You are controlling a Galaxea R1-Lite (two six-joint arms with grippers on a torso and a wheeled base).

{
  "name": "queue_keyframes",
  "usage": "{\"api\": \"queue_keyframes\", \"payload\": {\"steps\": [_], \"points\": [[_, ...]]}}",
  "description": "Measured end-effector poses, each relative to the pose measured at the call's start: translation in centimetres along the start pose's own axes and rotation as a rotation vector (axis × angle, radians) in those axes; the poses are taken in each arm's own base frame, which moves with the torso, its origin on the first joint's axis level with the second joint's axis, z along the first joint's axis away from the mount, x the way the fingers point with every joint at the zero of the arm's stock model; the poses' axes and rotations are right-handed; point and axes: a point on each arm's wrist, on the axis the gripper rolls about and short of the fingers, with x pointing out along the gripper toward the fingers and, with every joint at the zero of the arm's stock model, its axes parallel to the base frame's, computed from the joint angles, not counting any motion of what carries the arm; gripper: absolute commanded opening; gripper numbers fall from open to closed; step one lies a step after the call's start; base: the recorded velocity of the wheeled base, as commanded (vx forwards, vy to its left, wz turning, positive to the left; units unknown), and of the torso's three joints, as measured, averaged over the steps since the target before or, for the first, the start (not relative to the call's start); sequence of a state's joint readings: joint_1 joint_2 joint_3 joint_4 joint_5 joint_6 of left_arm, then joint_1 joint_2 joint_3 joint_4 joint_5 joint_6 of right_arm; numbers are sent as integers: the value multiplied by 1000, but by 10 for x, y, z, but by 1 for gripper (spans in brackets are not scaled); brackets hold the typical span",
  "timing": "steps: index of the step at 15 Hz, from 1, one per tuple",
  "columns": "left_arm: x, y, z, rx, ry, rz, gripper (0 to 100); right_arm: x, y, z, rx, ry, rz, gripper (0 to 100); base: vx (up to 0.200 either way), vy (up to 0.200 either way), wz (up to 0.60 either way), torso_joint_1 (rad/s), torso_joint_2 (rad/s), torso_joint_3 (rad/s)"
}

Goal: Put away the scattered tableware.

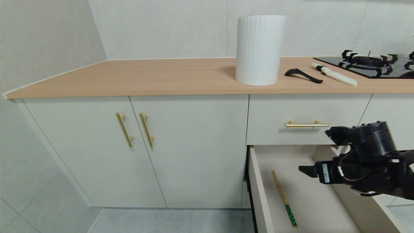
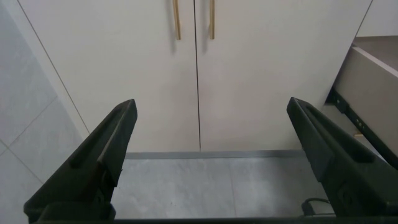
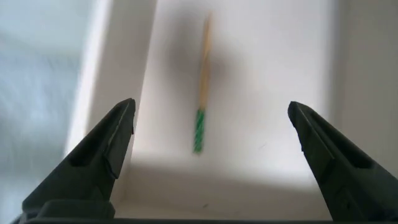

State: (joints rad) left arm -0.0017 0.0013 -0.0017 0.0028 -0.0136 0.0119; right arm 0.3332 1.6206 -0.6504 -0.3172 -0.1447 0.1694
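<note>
Kitchen drawer (image 1: 258,194) at 5 o'clock, chopsticks (image 1: 284,202) inside, right tool (image 1: 313,150) above, spread wide, empty, left tool (image 2: 211,109) spread, empty

The chopsticks (image 1: 284,200) are lying flat on the floor of the open drawer (image 1: 257,181). They are pale wood with a green patterned end, and they are lying close together. They are running roughly along the drawer's left wall, near it, with the green end pointing toward the pulled-out front. In the right wrist view the chopsticks (image 3: 202,93) are showing the same way.

The black utensil (image 1: 302,75), curved with a slim handle, is lying on the desk (image 1: 145,76) toward its right end. The white knife (image 1: 334,74), with a dark band near one end, is lying just beside it, slanting toward the desk's front edge.
</note>
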Motion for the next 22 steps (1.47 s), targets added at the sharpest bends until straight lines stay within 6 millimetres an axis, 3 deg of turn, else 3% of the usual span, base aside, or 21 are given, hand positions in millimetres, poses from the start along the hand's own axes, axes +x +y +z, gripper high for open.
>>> {"api": "queue_keyframes", "payload": {"steps": [4, 8, 22], "points": [[0, 0, 0, 0, 0, 0, 100, -55, -11, 17, -42, -189, 5, 100, 0, 0, 0, 0, 0, 0], [0, 0, 0, 0, 1, 0, 100, -84, -15, 20, -65, -268, 8, 100, 0, 0, 0, 46, -231, -233], [0, 0, 0, 0, 1, 0, 100, -90, -25, 24, -43, -296, 5, 100, 0, 0, 0, 189, -490, -285]]}}
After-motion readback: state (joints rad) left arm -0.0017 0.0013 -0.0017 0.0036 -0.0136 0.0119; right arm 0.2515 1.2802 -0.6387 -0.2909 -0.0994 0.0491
